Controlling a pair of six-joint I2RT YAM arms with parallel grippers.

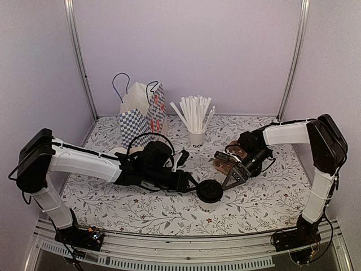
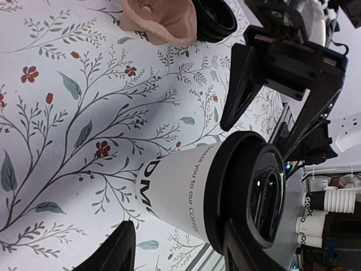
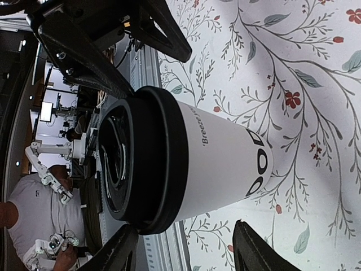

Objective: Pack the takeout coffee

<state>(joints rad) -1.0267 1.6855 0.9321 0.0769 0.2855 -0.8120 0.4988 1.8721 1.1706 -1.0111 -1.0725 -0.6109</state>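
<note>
The takeout coffee (image 1: 209,192), a white paper cup with black lettering and a black lid, stands upright near the table's front edge. My left gripper (image 1: 192,182) sits just left of it, rolled on its side. In the left wrist view the cup (image 2: 180,189) lies just beyond the gripper (image 2: 177,228); one finger (image 2: 248,251) overlaps the lid rim and the other (image 2: 115,251) stands off the base, so nothing is clasped. My right gripper (image 1: 227,183) is close on the cup's right, jaws apart. The cup (image 3: 220,155) sits just past that gripper (image 3: 185,227).
A white cup full of straws (image 1: 196,121) stands behind the middle. Checked and red-patterned paper bags (image 1: 144,116) stand at the back left. Tan moulded cardboard (image 2: 161,20) and black lids (image 2: 214,17) lie behind my right gripper. The table's front rail (image 1: 186,245) is close to the cup.
</note>
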